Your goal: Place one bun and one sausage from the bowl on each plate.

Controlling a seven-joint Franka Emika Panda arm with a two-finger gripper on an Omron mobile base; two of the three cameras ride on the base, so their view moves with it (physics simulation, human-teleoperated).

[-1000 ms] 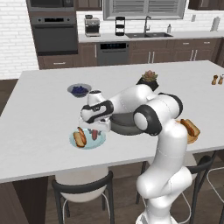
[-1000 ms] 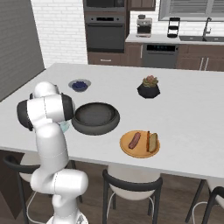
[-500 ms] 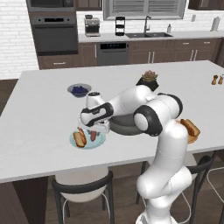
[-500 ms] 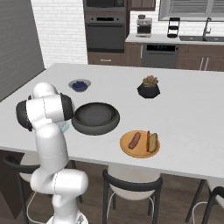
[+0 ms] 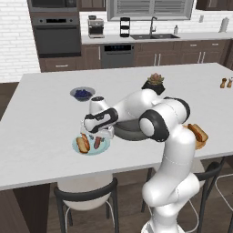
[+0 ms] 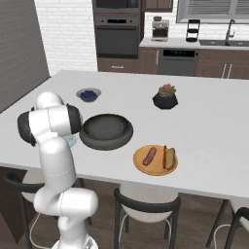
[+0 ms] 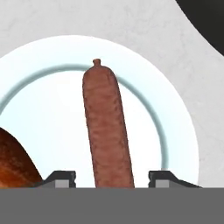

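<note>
With its jaws spread, the gripper (image 7: 108,178) straddles the reddish-brown sausage (image 7: 106,127), lying lengthwise ahead on the pale-blue plate (image 7: 177,131).

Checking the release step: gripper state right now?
Gripper: open, fingertips standing clear on either side of the sausage, which lies on the pale blue plate; nothing gripped.

The white arm rises from its base, bends at a big dark elbow and reaches out low to the left. The tool (image 5: 97,135) points straight down. Its two dark fingertips (image 7: 61,178) stand apart, one on each side, with a gap between them.
</note>
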